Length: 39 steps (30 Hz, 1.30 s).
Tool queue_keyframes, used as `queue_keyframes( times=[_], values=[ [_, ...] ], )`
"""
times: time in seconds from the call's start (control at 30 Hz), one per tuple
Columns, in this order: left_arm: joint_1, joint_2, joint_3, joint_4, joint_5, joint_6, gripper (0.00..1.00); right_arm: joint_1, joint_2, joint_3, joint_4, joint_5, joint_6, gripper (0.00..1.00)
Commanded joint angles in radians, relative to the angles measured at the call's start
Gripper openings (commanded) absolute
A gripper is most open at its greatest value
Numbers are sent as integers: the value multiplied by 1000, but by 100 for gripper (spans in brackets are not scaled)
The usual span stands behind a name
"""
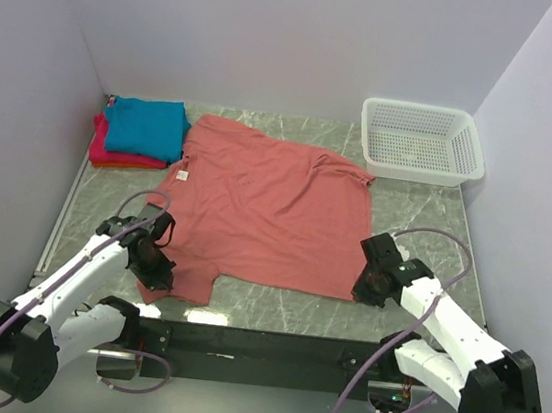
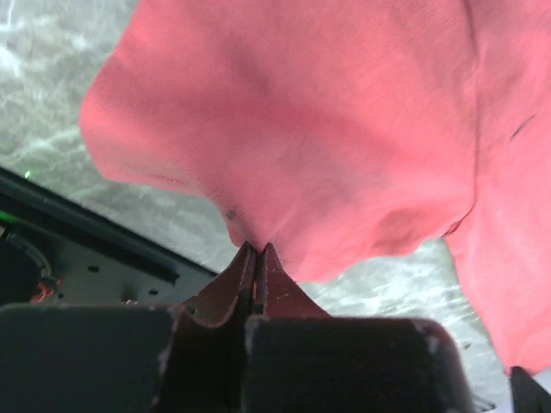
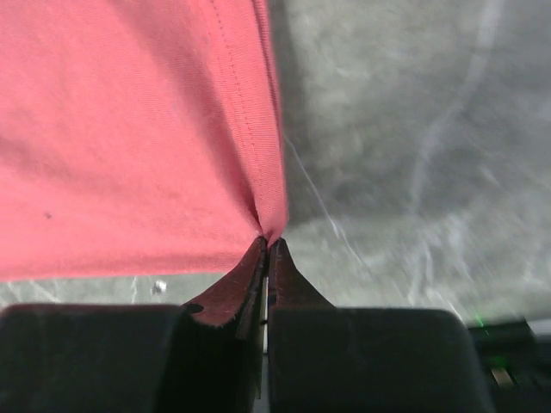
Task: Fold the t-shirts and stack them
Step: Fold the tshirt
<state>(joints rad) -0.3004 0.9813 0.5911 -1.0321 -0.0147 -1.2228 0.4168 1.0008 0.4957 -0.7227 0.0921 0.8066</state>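
Our left gripper [image 2: 255,249] is closed tight on a pinch of cloth, its fingertips pressed together with a red fold bunching out of them. What it holds looks like the near sleeve of the salmon shirt [image 1: 275,212]. Our right gripper [image 3: 269,245] is closed the same way on the near hem corner, where the stitched edge runs straight down into the fingertips.

Out from both grips, the shirt lies spread on the table [image 1: 424,230], neck to the left and hem to the right, with a few wrinkles near the far hem corner of the cloth. Beyond its far left sleeve, the teal shirt [image 1: 145,125] sits folded on top of the magenta shirt [image 1: 111,154], close to the salmon one. The basket [image 1: 422,169] stands at the far right, apart from the cloth.

We judge the step to be straightening the shirt, pulling it toward the near edge of the table. To do it well, we should draw both hands together toward the near edge, kept low, holding the edge between them lightly taut so it does not sag. We should stay low enough that the rest of the shirt slides along rather than lifting. Then we lay the edge down closer to the near side of the table, and let go only once the cloth rests flat.
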Motion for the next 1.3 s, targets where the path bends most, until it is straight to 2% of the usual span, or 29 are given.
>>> queue_keyframes(
  times=[0.0, 0.23, 0.47, 0.57, 0.7, 1.03, 1.27],
  values=[
    [-28, -41, 41, -101, 47, 0, 1, -12, -51, 101, -187, 60, 6, 0],
    [-137, -107, 75, -164, 110, -67, 1, -23, -175, 182, -379, 130, 13, 0],
    [-296, -151, 114, -276, 113, -171, 1, -16, -220, 173, -419, 69, -7, 0],
    [-312, -151, 142, -339, 113, -179, 1, -7, -212, 173, -423, 43, -32, 0],
    [-322, -168, 136, -321, 127, -167, 1, -1, -160, 182, -426, 25, -82, 0],
    [-309, 126, 300, -218, 1, -32, 1, -4, -54, 216, -354, 70, -95, 0],
    [-218, 272, 464, -221, -88, 112, 0, -26, 30, 294, -300, 90, -164, 0]
  ],
)
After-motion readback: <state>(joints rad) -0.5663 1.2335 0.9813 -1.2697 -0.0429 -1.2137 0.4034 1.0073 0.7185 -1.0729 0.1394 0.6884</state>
